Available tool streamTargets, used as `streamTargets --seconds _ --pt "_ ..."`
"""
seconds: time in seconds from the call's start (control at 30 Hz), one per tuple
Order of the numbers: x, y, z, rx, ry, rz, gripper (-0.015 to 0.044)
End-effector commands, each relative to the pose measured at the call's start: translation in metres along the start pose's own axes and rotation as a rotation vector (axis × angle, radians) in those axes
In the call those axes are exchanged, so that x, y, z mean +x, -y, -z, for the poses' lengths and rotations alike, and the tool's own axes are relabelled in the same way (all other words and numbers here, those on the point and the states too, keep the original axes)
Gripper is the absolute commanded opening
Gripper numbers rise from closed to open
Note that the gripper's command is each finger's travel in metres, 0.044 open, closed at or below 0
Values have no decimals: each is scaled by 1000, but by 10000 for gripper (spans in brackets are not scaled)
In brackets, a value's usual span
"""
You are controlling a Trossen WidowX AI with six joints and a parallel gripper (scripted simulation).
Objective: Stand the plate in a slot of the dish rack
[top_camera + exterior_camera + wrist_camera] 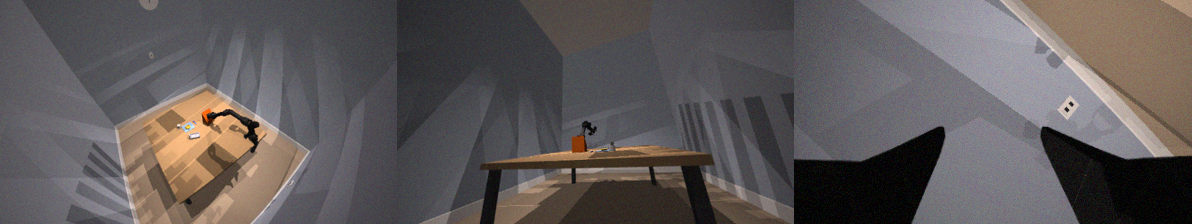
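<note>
gripper (992, 137) jaws stand wide apart and hold nothing, aimed at the wall beyond the table's right side, away from the orange box (206, 116), but reaching for the blue plate (189, 126), flat near the rack (194, 136), risks clipping that box.

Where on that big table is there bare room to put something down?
The near stretch of the table, between its front edge and the white tray, looks bare. The far end is crowded: orange box, blue mat and small cup.
</note>
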State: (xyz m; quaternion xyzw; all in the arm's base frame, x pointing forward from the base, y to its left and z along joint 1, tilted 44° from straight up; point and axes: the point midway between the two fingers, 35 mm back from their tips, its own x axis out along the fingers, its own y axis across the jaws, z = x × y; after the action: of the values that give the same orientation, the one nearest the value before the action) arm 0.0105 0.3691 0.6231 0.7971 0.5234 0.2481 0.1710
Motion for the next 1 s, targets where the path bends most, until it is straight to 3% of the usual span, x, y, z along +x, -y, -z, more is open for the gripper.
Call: streamTargets --seconds 0.0,0.53,0.97 --pt "0 0 -1 -1 2 0 400" --pt "28 -28 -82 -182 207 -53 400" --pt "58 -43 -170 -530 407 30 400"
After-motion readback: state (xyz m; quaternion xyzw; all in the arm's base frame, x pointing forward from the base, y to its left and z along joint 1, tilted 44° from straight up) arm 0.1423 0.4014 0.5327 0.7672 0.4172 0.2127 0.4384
